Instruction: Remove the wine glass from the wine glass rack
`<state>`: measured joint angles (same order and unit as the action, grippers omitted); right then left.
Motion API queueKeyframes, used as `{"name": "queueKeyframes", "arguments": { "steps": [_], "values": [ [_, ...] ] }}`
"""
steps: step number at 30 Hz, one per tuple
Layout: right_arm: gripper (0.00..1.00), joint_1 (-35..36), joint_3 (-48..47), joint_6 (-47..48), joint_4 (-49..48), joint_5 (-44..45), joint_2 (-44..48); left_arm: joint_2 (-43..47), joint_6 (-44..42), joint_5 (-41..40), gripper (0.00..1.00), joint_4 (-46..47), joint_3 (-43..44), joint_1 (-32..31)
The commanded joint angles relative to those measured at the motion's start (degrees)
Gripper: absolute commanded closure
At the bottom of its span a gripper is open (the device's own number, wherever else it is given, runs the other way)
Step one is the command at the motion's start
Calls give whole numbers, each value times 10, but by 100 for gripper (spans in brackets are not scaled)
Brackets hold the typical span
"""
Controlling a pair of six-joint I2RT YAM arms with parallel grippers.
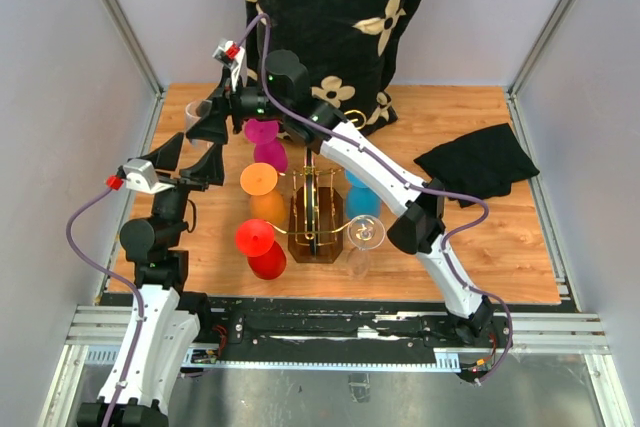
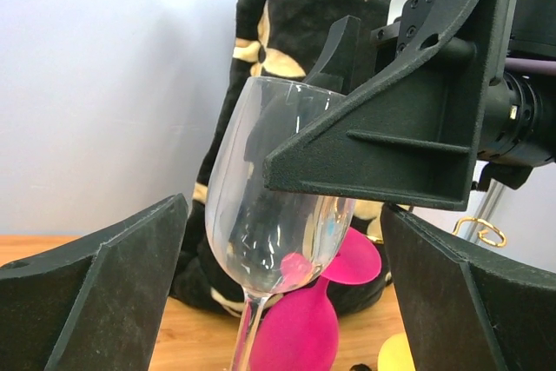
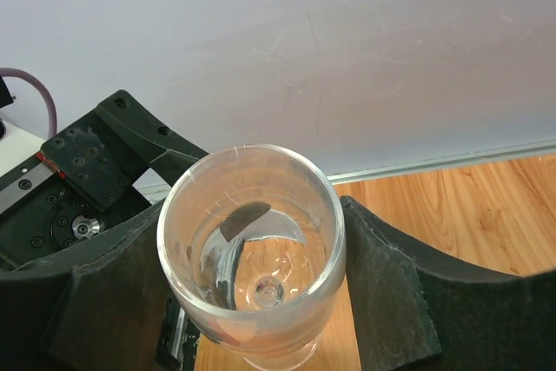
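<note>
The left gripper (image 1: 198, 154) is at the far left of the table (image 1: 520, 257), jaws wide apart. The left wrist view shows its fingers (image 2: 104, 293) low on either side of the stem of the glass (image 2: 248, 171), touching neither stem nor bowl. The top view does not resolve that gap.

The glass is clear and upright. It is off the rack (image 1: 315, 212) and well apart from it, near the table's far-left corner. No view shows whether its foot rests on the wood.

The right gripper (image 3: 252, 254) is clamped on the bowl.
- The right wrist view looks straight down into the bowl, with one finger against each side.
- The left wrist view shows one right finger lying across the bowl's front, below the rim.
- Only the top view shows the right arm reaching from the near right, past the rack, to the far left.

Only the top view shows the rack whole. On its left side are a magenta glass (image 1: 266, 143), an orange glass (image 1: 258, 179) and a red glass (image 1: 256, 238). On its right side are a blue glass (image 1: 362, 199) and a second clear glass (image 1: 365, 233). The left wrist view shows just one gold curl of the rack.

A black cloth (image 1: 480, 162) lies at the right. A patterned fabric (image 1: 330, 17) hangs at the back.
</note>
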<state>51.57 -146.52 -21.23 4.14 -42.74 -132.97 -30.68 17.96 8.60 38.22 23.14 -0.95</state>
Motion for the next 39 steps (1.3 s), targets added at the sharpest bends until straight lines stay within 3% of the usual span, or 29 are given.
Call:
{"name": "queueKeyframes", "arguments": {
  "steps": [1, 16, 27, 31, 39],
  "values": [
    [56, -7, -4, 2, -34, 18, 35, 8, -24, -9, 0, -16, 21, -5],
    [55, -136, 42, -40, -83, 31, 113, 13, -46, -34, 0, -44, 34, -9],
    [55, -326, 304, -80, -174, -5, 318, 11, -57, -45, 0, -43, 20, -10],
    [55, -365, 340, -100, -196, -18, 342, 10, -62, -45, 0, -48, 20, -10],
    [55, -443, 435, -47, -169, -15, 399, 10, -94, -52, 0, -75, 31, -16]
  ]
}}
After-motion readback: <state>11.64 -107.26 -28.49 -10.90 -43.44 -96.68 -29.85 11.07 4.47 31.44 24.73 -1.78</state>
